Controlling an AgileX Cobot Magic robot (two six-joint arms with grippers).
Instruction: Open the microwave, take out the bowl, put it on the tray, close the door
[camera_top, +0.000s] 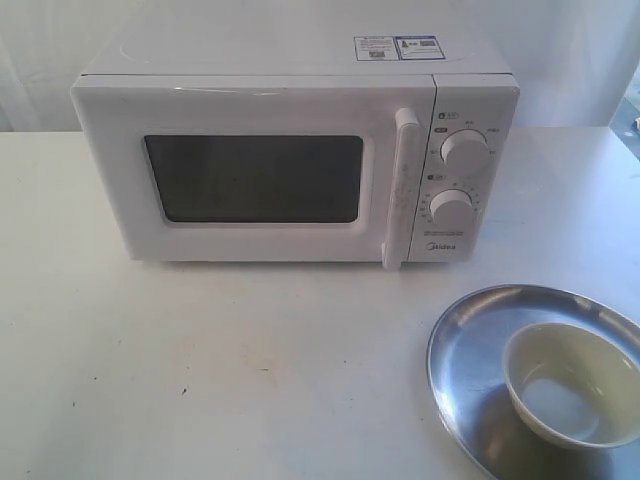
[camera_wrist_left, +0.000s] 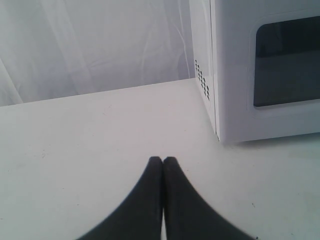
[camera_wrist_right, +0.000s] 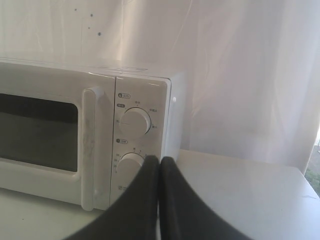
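The white microwave (camera_top: 290, 160) stands at the back of the table with its door (camera_top: 250, 175) shut flush and the bar handle (camera_top: 402, 190) upright. In front, at the right, the cream bowl (camera_top: 572, 385) sits inside the silver tray (camera_top: 470, 350). Neither arm shows in the exterior view. My left gripper (camera_wrist_left: 162, 160) is shut and empty, high over the table off the microwave's (camera_wrist_left: 265, 70) left front corner. My right gripper (camera_wrist_right: 160, 160) is shut and empty, facing the knob panel (camera_wrist_right: 135, 120) from the right of the handle (camera_wrist_right: 90, 145).
A white curtain (camera_wrist_right: 240, 75) hangs behind the table. Bare white tabletop (camera_top: 200, 370) spreads in front of the microwave and to the left of the tray. The tray runs off the lower right edge of the exterior view.
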